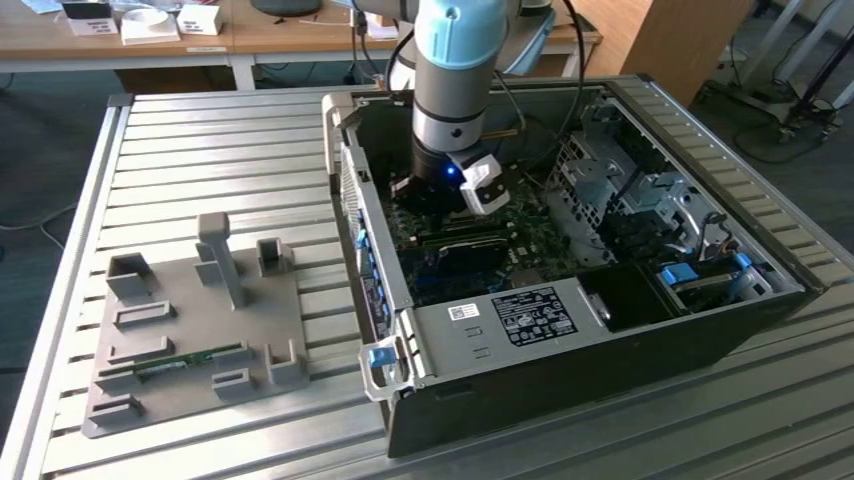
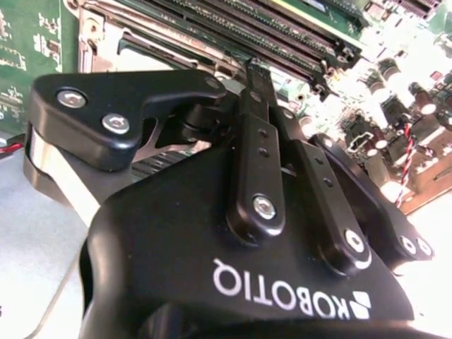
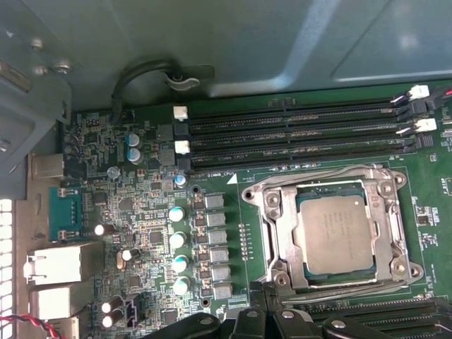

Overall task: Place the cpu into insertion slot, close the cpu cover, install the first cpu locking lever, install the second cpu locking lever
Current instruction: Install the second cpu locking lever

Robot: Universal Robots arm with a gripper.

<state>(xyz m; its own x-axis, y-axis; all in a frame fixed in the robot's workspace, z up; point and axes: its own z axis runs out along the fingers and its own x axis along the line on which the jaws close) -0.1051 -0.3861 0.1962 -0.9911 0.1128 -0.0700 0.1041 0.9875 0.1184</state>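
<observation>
the arm hangs down into the open computer case [image 1: 587, 330] sitting on the slatted metal surface [image 1: 200, 150], at the exterior view's right. in the first wrist view the cpu [image 3: 336, 234] already sits flat in the insertion slot [image 3: 282, 236], with the cpu cover [image 3: 332, 185] down around it, the chip showing through its window. long memory slots [image 3: 296, 131] run just beside the socket on the motherboard [image 3: 141, 212]. the end effector [image 2: 256, 70] hovers just above the board near the socket, holding nothing, fingers [image 2: 258, 148] looking narrow, pretty much together. a grey fixture tray [image 1: 200, 330] lies on the surface at the exterior view's left, well apart from the case.
</observation>
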